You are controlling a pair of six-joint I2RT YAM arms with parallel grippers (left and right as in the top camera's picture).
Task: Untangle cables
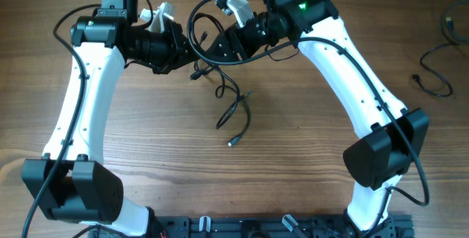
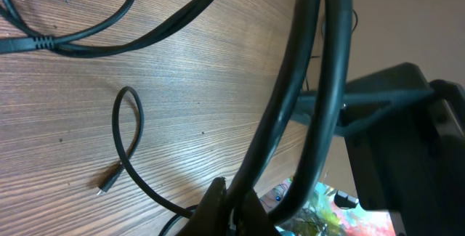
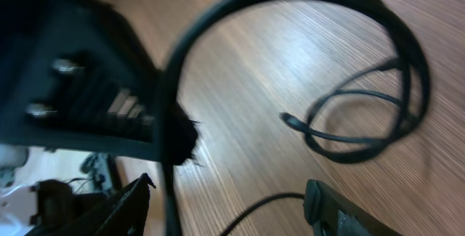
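The black cables [image 1: 233,105] lie in loose curls at the table's centre, one silvery plug end [image 1: 231,143] pointing toward me. My left gripper [image 1: 189,51] is shut on a black cable [image 2: 290,112] that rises past it in the left wrist view, its fingertips [image 2: 231,205] pinched together. A thin cable loop with a plug [image 2: 106,185] lies on the wood beside it. My right gripper [image 1: 216,47] faces the left one closely. It is open [image 3: 229,207], with a cable strand [image 3: 168,185] passing by its left finger and a curl [image 3: 356,120] lying beyond.
Another black cable [image 1: 438,73] lies at the far right edge of the wooden table [image 1: 293,172]. A cable loop [image 1: 196,18] arches between the two wrists. The arm bases stand at the front edge.
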